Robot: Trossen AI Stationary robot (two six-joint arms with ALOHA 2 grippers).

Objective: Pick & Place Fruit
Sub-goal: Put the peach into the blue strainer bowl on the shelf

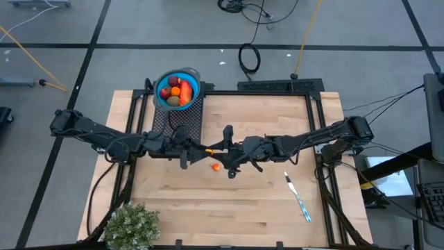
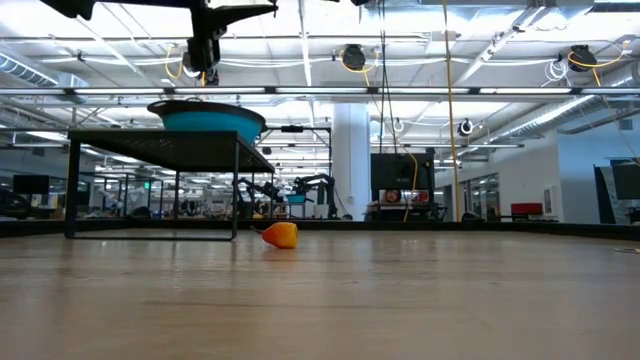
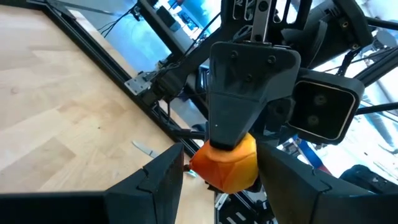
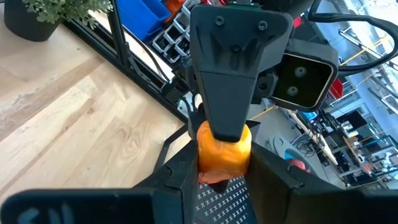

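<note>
Both grippers meet over the middle of the table, the left gripper [image 1: 203,148] [image 3: 221,183] and the right gripper [image 1: 218,150] [image 4: 221,186] pointing at each other. Between them is a small orange fruit bit [image 1: 210,149], and both are shut on it. A second orange bit [image 1: 216,167] [image 2: 280,235] lies on the wood just near of them. The blue bowl [image 1: 160,80] [image 2: 205,122] stands on a black mesh stand [image 1: 184,119] at the far edge. It holds the red-orange oblong [image 1: 184,94], the olive-brown oval [image 1: 172,101], dark red balls [image 1: 166,91] and another orange bit. My left gripper has the orange bit [image 3: 225,167] pinched between its two fingers [image 3: 163,180], coming level from the table's left. The bit is lifted clear of the table. My right gripper pinches the same bit [image 4: 224,155] between its fingers [image 4: 181,180], level from the table's right, its jaws crossed to the left gripper's.
A slim white and blue utensil [image 1: 297,198] lies on the wood to the right, near of the right arm. A bushy green plant [image 1: 132,226] stands at the near left corner. Open wood stretches along the near half of the table.
</note>
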